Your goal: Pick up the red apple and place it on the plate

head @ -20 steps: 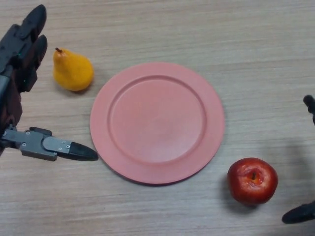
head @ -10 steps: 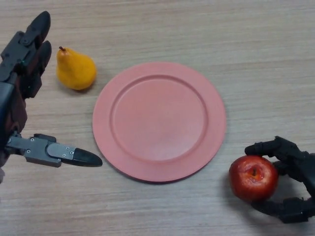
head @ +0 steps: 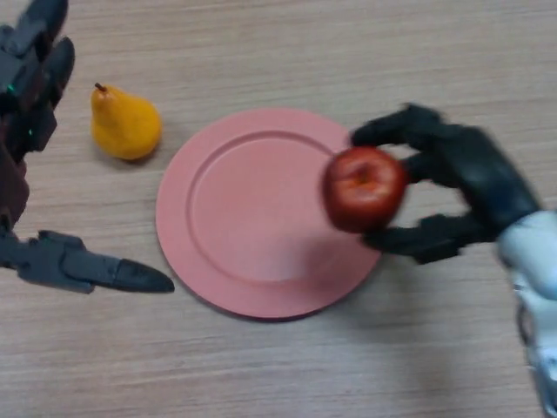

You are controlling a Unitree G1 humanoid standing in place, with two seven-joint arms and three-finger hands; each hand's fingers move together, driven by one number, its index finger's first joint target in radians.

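The red apple (head: 363,187) is held in my right hand (head: 461,183), whose fingers and thumb curl round it. It hangs above the right part of the pink plate (head: 235,218), which lies at the middle of the wooden table. My left hand (head: 35,113) is open at the left edge, its fingers straight, apart from the plate.
A yellow pear (head: 124,124) lies on the table left of the plate, close to my left hand. The table (head: 287,374) is light wood.
My right hand closed on the apple at the lower right, lifted it and carried it left, over the plate's right side. The left hand barely moved.
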